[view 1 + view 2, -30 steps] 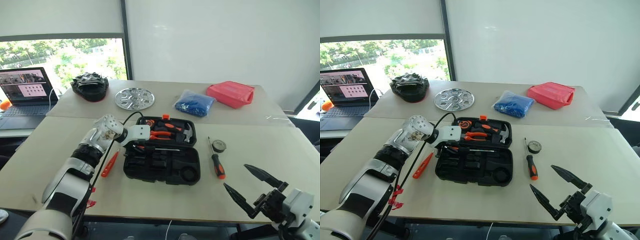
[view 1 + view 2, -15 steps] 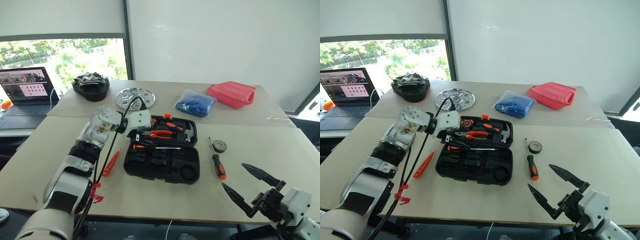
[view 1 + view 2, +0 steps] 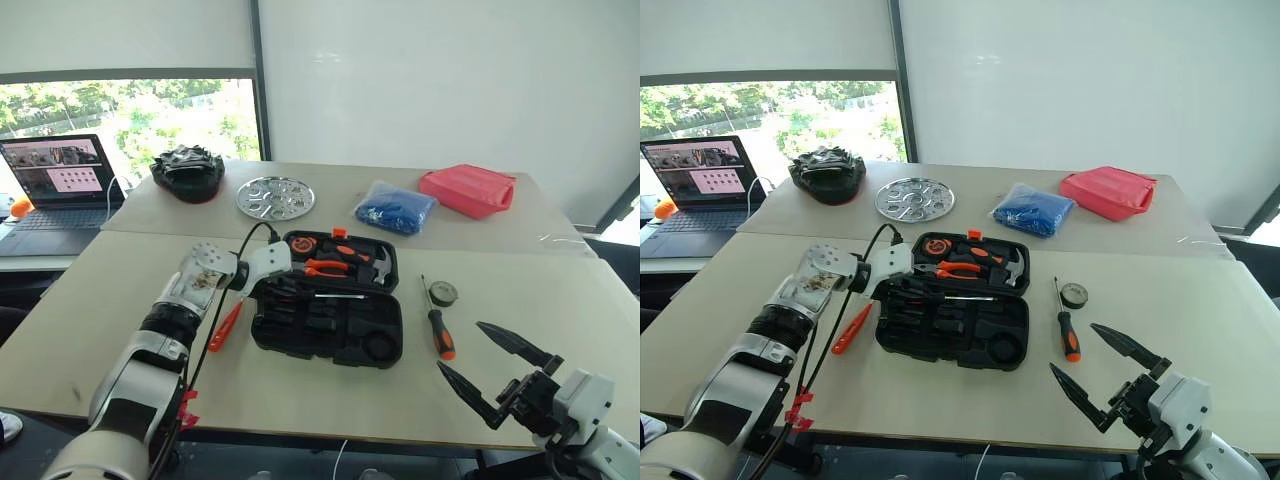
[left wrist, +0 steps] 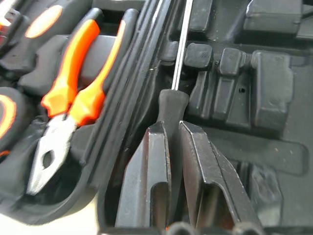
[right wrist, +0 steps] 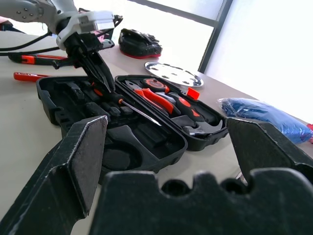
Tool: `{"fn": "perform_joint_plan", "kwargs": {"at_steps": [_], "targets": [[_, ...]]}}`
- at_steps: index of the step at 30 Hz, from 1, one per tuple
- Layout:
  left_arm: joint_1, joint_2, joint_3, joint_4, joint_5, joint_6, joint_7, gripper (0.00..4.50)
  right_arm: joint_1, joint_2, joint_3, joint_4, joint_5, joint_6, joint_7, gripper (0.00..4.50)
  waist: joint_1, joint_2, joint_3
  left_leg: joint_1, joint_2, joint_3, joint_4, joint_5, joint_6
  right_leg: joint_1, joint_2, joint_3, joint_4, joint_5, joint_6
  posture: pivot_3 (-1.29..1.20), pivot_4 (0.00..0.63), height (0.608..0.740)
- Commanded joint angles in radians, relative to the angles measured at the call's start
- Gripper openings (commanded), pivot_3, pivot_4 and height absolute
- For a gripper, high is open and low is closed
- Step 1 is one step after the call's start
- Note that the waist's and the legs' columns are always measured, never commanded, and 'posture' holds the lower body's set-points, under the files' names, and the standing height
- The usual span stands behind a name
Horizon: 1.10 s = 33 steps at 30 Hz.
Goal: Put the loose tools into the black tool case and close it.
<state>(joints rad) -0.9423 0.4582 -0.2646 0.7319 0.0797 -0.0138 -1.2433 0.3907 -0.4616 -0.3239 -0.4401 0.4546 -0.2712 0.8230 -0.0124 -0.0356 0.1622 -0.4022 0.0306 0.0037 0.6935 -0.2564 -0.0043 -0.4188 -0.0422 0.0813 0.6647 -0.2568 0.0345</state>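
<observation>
Left fingers (image 4: 168, 147) pinch black-handled steel-shaft screwdriver (image 4: 172, 105) at handle inside black moulded-plastic tool case (image 3: 330, 330); rigid, light, handle grippy. Right fingers (image 3: 497, 375) wide apart, empty.

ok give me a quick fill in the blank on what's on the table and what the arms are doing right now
1. The left end effector is shut on the handle of a ____ inside the tool case.
2. The tool case's lid is ____.
3. The right end effector holds ____, its fingers spread wide.
4. On the table just right of the case, a small tape roll lies beside a ____ with an orange-and-black handle.

Missing words: screwdriver; open; nothing; screwdriver
</observation>
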Motion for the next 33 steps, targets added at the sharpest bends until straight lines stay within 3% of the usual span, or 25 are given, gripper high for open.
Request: {"fn": "perform_joint_plan", "kwargs": {"at_steps": [1, 6, 14, 18, 21, 24, 27, 33], "targets": [[-0.016, -0.012, -0.010, 0.014, 0.012, -0.014, 0.011, 0.50, -0.004, -0.006, -0.008, -0.014, 0.009, -0.009, -0.010, 4.50, 0.000, 0.000, 0.000, 0.000, 0.000, 0.000, 0.000, 0.000, 0.000, 0.000, 0.000, 0.000, 0.000, 0.000, 0.000, 0.00, 0.150, 0.740], [-0.010, -0.040, -0.039, 0.045, 0.049, 0.064, 0.044, 0.50, 0.003, 0.006, 0.000, -0.016, 0.000, -0.016, -0.015, 4.50, 0.003, 0.001, 0.000, 0.003, 0.000, 0.000, 0.000, 0.000, 0.000, 0.003, 0.000, 0.000, 0.000, 0.000, 0.000, 0.00, 0.150, 0.740], [0.034, -0.072, -0.079, 0.053, 0.083, 0.221, 0.077, 0.50, 0.016, 0.019, -0.001, -0.023, -0.002, -0.024, -0.027, 4.50, 0.000, 0.006, -0.004, 0.022, -0.001, -0.001, -0.001, -0.001, 0.001, 0.026, 0.000, -0.001, -0.005, -0.005, 0.009, 0.00, 0.150, 0.740], [0.057, -0.079, -0.002, -0.018, 0.003, 0.223, 0.094, 0.50, 0.034, 0.025, -0.011, -0.035, -0.003, -0.024, -0.045, 4.50, -0.001, 0.009, -0.006, 0.029, 0.000, -0.001, -0.002, -0.001, 0.001, 0.032, 0.000, 0.000, -0.007, -0.006, 0.009, 0.00, 0.150, 0.740], [0.110, -0.023, 0.097, -0.130, -0.104, 0.095, 0.030, 0.50, 0.091, 0.020, -0.049, -0.059, 0.039, 0.005, -0.052, 4.50, -0.002, 0.010, -0.006, 0.028, 0.000, 0.000, -0.003, -0.001, 0.001, 0.031, 0.000, 0.000, -0.007, -0.006, 0.009, 0.00, 0.150, 0.740], [0.178, 0.058, 0.202, -0.219, -0.233, 0.027, -0.082, 1.17, 0.182, 0.008, -0.087, -0.071, 0.072, 0.032, -0.035, 4.50, -0.007, 0.008, -0.005, 0.023, 0.001, 0.000, -0.006, -0.001, 0.001, 0.024, 0.000, 0.001, -0.007, -0.004, 0.003, 0.00, 0.150, 0.740], [0.262, 0.135, 0.303, -0.264, -0.354, -0.053, -0.185, 2.17, 0.267, 0.014, -0.130, -0.055, 0.073, 0.023, -0.025, 4.50, -0.010, 0.008, -0.005, 0.014, 0.001, 0.000, -0.008, -0.001, 0.001, 0.013, 0.001, 0.001, -0.005, -0.003, -0.001, 0.00, 0.150, 0.740], [0.504, 0.321, 0.423, -0.341, -0.477, -0.040, -0.341, 4.32, 0.394, 0.052, -0.184, 0.001, 0.026, -0.017, -0.019, 4.50, -0.006, 0.009, -0.005, 0.018, 0.001, 0.003, -0.013, -0.001, 0.001, 0.016, -0.001, 0.003, -0.008, -0.004, -0.001, 0.00, 0.150, 0.740]]}}
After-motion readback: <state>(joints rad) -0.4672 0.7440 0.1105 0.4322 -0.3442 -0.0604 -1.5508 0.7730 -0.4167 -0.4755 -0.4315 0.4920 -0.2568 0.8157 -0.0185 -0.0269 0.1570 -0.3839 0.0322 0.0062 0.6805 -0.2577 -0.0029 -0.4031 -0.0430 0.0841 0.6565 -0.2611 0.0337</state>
